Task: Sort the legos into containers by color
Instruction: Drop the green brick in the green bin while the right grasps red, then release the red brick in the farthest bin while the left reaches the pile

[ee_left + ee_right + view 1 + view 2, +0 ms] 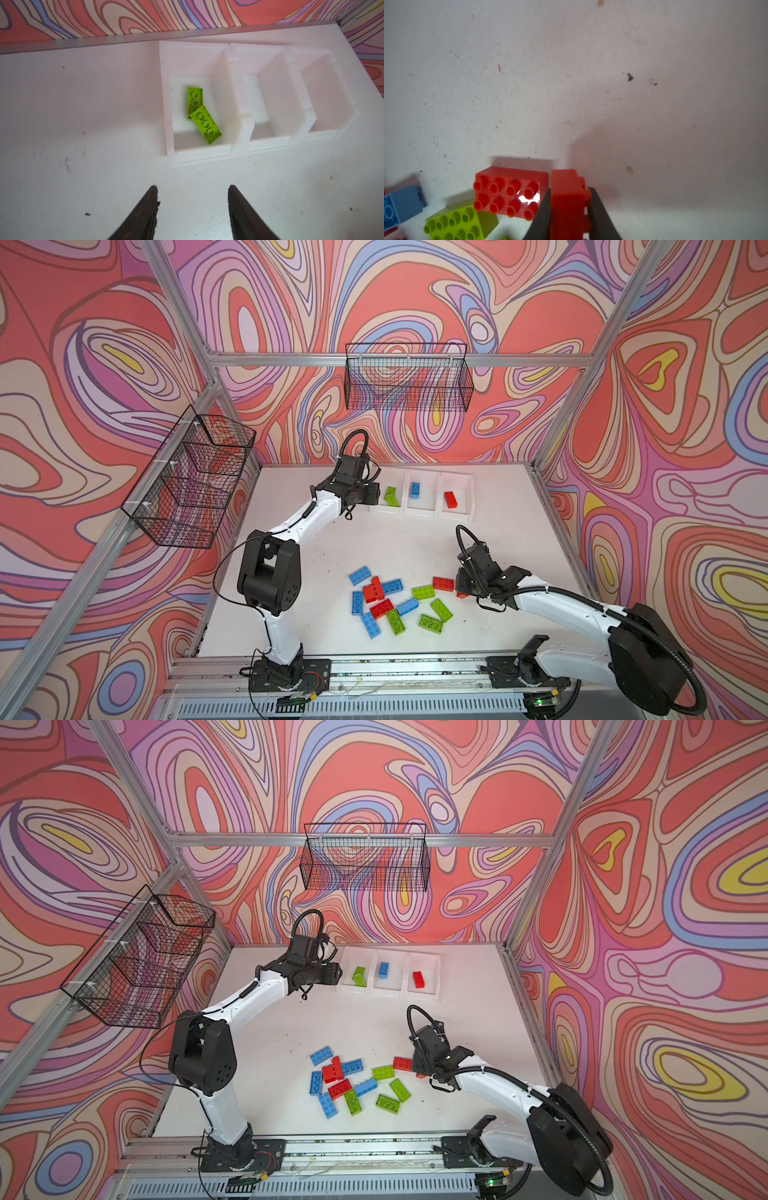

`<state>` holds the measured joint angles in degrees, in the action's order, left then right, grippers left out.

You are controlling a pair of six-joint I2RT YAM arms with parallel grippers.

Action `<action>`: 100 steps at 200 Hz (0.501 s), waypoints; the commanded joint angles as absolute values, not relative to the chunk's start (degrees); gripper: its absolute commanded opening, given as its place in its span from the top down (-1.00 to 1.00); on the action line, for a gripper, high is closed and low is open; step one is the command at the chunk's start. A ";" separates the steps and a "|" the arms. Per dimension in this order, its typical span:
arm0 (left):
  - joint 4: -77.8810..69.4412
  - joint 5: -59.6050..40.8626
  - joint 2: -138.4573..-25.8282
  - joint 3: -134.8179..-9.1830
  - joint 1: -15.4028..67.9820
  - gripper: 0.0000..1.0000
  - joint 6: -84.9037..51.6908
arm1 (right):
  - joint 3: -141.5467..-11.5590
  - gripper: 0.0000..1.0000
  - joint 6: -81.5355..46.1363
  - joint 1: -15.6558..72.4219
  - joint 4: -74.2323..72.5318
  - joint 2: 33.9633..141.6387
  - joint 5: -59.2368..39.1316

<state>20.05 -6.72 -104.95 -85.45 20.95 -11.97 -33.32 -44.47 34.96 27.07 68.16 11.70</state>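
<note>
1. At the far edge of the white table (498, 539), the three white containers (419, 512) stand joined in a row with their open tops up.
2. In both top views, the left-end bin holds two lime green bricks (205, 124), one lying partly over the other. The middle bin holds a single blue brick (414, 490), and the right-end bin holds a lone red brick (450, 499).
3. Nearer the arm bases, the unsorted legos (395, 605) lie in a loose heap on the middle of the table. They are blue, red and green pieces, and several touch or overlap.
4. The left gripper (192, 186) hangs above bare table close to the green bin, on that bin's outer side in both top views. Its jaws stand partly apart with nothing between them.
5. The right gripper (570, 189) is low at the right edge of the heap. Its jaws are closed tight on a gripped red piece (566, 207), which is turned on its side with its studs facing one finger.
6. Just beside that piece, across a narrow gap, a studs-up red neighbour (508, 193) sits on the table. A green neighbour (456, 224) lies just beside its corner.
7. Whether the gripped piece rests on the table or is raised off it cannot be told.
8. A black wire basket (409, 379) hangs on the back wall, and a tiered wire rack (191, 477) hangs on the left wall.
</note>
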 commanded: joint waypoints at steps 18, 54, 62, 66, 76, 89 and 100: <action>25.14 -3.74 -97.60 -80.34 20.87 -0.14 -8.29 | -44.79 0.78 -39.08 28.15 30.02 68.11 16.58; 26.49 -2.81 -89.51 -71.95 20.91 -0.16 -7.67 | -57.64 0.78 -27.16 19.73 26.11 78.55 11.94; 26.72 -2.77 -87.61 -69.71 20.85 -0.16 -7.60 | -60.87 0.78 -25.41 18.41 25.48 81.51 11.00; 26.75 -2.92 -86.71 -68.63 20.85 -0.16 -7.44 | -62.38 0.78 -24.57 17.78 24.97 82.75 10.41; 26.94 -3.53 -84.70 -65.66 20.90 -0.18 -6.85 | -66.00 0.78 -22.93 16.45 24.04 86.74 8.73; 27.75 -3.86 -82.30 -62.87 20.83 -0.19 -6.36 | -70.38 0.78 -20.91 15.35 23.14 92.03 7.35; 28.58 -4.50 -80.58 -61.13 20.89 -0.21 -5.71 | -74.14 0.78 -19.31 14.85 23.37 96.23 7.14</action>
